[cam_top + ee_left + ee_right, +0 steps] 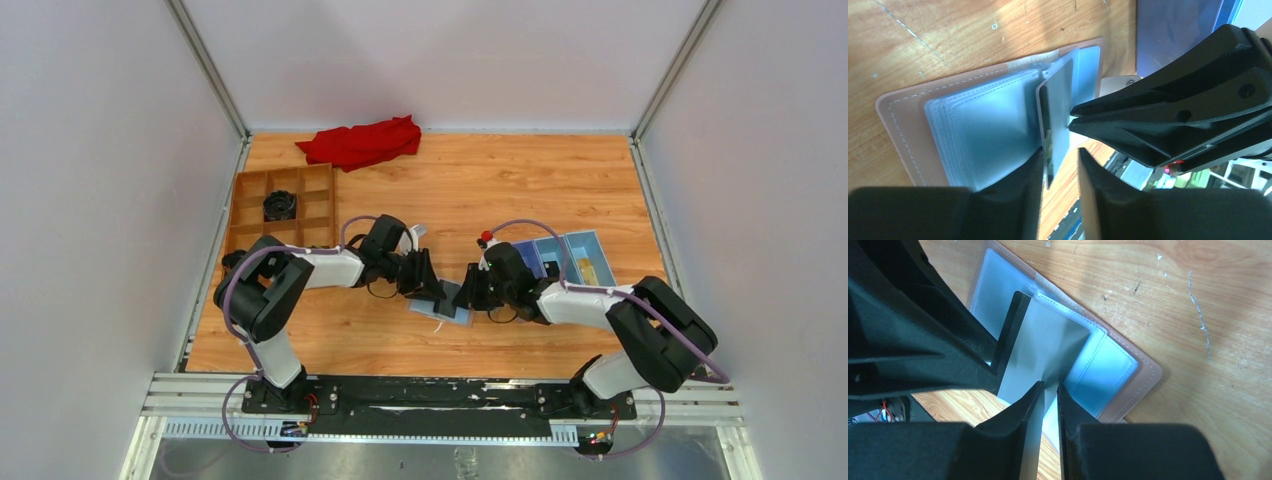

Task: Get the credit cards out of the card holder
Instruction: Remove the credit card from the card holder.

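on my feed, mid-table: the card holder [443,303] lies open, pale grey-blue inside up, flat on the wood table [560,190] btwn the two arms. both wrists meet right over it. the right gripper [1049,386] is still slightly open at a grey sleeve leaf [1053,345] that stands up from the holder's fold. a dark card [1054,135] stands on edge w/ that leaf. its lower end hangs btwn the fingers [1020,190] of the left gripper [1060,156]. those fingers are apart, one on either side of the card, w/ a gap showing on one side, so no clamp there. whether the card is partly in the sleeve i can't tell. blue box [575,237] sits just beyond the right wrist. brown tray [243,215] and red cloth [360,143] are at far left, well apart from the holder.
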You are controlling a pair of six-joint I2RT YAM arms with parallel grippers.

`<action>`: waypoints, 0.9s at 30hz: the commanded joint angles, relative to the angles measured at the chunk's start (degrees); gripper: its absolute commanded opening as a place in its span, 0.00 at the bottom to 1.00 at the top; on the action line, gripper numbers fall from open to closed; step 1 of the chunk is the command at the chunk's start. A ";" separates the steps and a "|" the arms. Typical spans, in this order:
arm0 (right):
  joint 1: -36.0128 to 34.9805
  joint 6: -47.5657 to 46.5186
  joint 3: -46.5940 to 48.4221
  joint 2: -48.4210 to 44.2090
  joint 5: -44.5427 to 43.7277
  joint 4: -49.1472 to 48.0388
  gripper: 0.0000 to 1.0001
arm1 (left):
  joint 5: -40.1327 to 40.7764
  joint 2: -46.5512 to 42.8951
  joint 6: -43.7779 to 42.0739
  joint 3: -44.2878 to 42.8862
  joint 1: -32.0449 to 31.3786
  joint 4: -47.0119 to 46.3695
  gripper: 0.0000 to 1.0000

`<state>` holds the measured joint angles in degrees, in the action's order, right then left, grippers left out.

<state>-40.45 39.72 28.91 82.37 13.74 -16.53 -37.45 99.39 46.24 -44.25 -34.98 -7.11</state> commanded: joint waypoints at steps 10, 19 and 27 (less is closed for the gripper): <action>-0.66 -0.08 -1.02 2.27 -0.77 1.42 0.19 | -0.17 1.02 -0.97 0.30 0.33 0.30 0.00; -0.58 -0.26 -1.20 3.01 -1.05 1.59 0.18 | -0.78 -1.29 -1.57 3.08 3.86 0.27 0.00; -0.53 -0.50 -1.47 3.27 -1.29 1.67 0.17 | -1.54 -3.75 -3.22 5.10 7.52 2.23 0.00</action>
<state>-40.45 39.88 28.91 83.72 13.98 -18.72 -39.53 97.58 45.47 -40.12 -28.86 -7.20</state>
